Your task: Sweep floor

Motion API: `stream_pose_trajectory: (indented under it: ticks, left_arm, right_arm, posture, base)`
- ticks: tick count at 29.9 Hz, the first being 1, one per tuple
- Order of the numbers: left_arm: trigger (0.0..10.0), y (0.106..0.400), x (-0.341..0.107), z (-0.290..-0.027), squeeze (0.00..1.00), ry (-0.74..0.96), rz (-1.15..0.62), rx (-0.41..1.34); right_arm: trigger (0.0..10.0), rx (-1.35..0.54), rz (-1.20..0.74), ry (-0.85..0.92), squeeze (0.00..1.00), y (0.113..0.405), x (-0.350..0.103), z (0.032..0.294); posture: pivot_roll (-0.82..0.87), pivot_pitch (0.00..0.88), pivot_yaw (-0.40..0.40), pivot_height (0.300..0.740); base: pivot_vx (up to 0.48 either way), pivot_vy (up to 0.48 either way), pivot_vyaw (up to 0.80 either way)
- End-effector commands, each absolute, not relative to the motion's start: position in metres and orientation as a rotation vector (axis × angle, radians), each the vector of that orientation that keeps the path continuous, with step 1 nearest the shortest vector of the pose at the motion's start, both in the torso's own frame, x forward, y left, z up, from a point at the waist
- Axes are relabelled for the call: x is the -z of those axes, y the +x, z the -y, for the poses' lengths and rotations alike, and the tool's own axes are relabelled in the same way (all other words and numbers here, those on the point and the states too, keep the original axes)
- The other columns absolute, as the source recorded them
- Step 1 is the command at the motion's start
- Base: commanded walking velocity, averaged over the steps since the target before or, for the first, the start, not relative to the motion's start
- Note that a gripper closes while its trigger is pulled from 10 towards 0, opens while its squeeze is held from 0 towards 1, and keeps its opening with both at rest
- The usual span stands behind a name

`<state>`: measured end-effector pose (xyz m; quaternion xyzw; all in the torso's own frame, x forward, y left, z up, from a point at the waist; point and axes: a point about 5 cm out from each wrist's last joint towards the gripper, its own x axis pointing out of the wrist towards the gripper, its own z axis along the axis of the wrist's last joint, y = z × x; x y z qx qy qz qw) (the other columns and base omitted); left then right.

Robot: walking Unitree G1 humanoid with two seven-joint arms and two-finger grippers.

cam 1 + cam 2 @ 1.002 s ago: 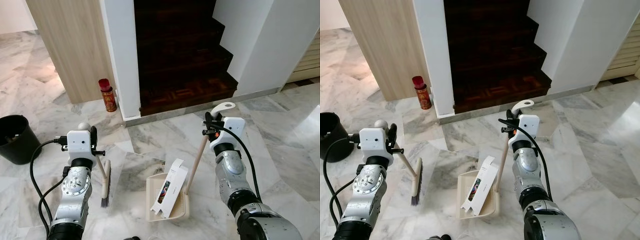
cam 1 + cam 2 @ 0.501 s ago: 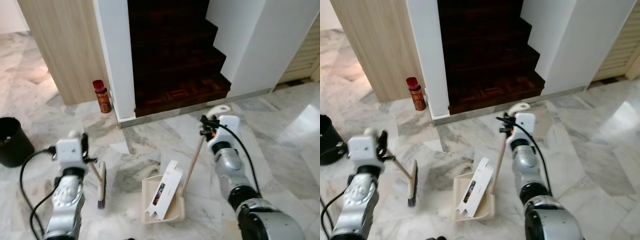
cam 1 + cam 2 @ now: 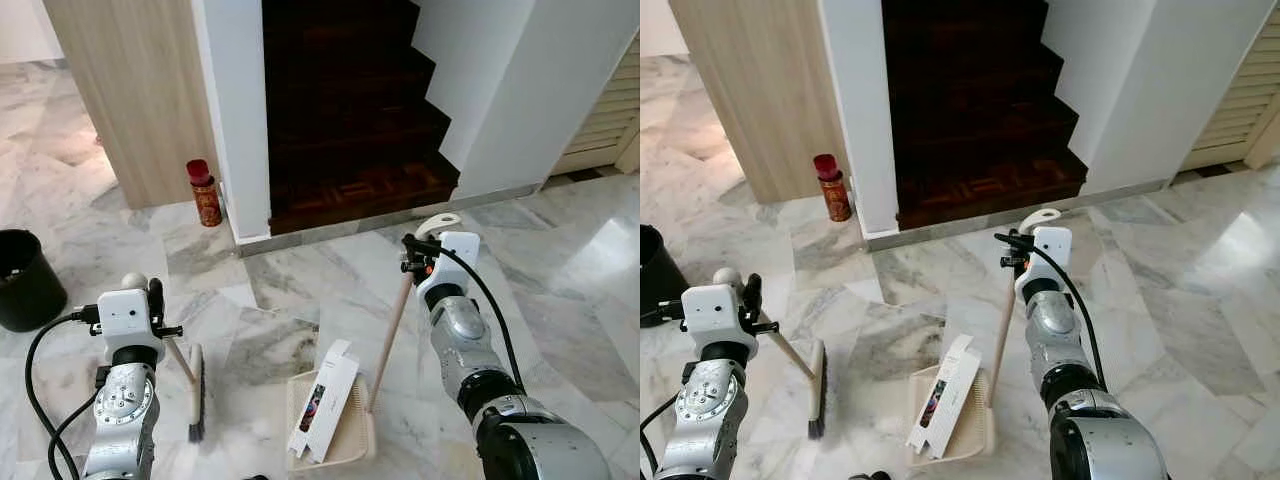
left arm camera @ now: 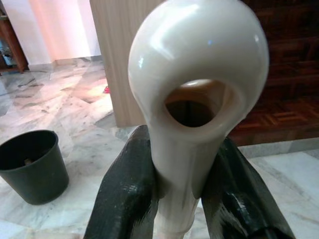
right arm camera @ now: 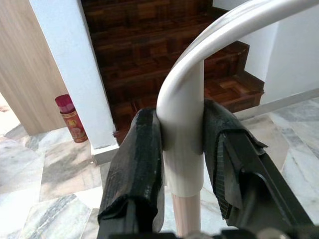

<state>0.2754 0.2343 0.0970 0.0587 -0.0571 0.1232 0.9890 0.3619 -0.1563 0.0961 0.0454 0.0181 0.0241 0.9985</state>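
Marble floor point(image 3: 560, 270) | left end effector point(image 4: 174, 199) grips one broom point(image 3: 192, 385) | right end effector point(image 5: 182, 164) grips one dustpan point(image 3: 350, 430)

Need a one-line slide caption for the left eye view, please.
Left gripper holds broom, right gripper holds dustpan containing a white box.

Broom point(image 3: 193, 378) beside carton-laden dustpan point(image 3: 330, 436)

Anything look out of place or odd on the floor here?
One thing: a white carton lies across the dustpan, far bulkier than sweepings and sticking out over the pan's far edge. The left gripper holds the broom, the right gripper the dustpan handle.
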Motion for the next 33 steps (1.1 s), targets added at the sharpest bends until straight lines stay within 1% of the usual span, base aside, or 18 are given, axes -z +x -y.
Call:
stream_pose_trajectory:
  ticks: [1,10,11,12,14,23,33]
  left_arm:
    - [10.0,0.278,-0.107,-0.234,0.0,0.123,0.165,-0.247]
    - [10.0,0.278,-0.107,-0.234,0.0,0.123,0.165,-0.247]
    - [10.0,0.275,-0.109,-0.236,0.0,0.133,0.164,-0.239]
    - [10.0,0.272,-0.11,-0.236,0.0,0.14,0.164,-0.232]
    - [10.0,0.269,-0.111,-0.236,0.0,0.148,0.164,-0.223]
    - [10.0,0.27,-0.112,-0.233,0.0,0.142,0.165,-0.217]
    - [10.0,0.269,-0.113,-0.232,0.0,0.138,0.165,-0.216]
  right_arm:
    - [10.0,-0.049,-0.012,0.093,0.0,0.366,-0.105,0.157]
    - [10.0,-0.049,-0.012,0.093,0.0,0.366,-0.105,0.157]
    - [10.0,-0.03,-0.028,0.133,0.0,0.364,-0.1,0.155]
    - [10.0,0.021,-0.066,0.265,0.0,0.362,-0.093,0.156]
    - [10.0,0.086,-0.123,0.47,0.0,0.358,-0.081,0.155]
    - [10.0,0.083,-0.127,0.484,0.0,0.357,-0.079,0.152]
    - [10.0,0.098,-0.142,0.558,0.0,0.357,-0.078,0.154]
  posture:
    - [0.04,0.0,-0.042,0.74]
    - [0.04,0.0,-0.042,0.74]
    - [0.06,0.0,-0.012,0.74]
    - [0.06,0.008,-0.012,0.74]
    - [0.06,0.007,-0.013,0.74]
    - [0.06,0.01,-0.014,0.74]
    - [0.06,0.005,-0.018,0.74]
  base:
    - [0.0,0.0,0.0]
    - [0.0,0.0,0.0]
    - [0.0,0.0,0.0]
    - [0.0,0.0,0.0]
    - [0.0,0.0,0.0]
    - [0.0,0.0,0.0]
    - [0.0,0.0,0.0]
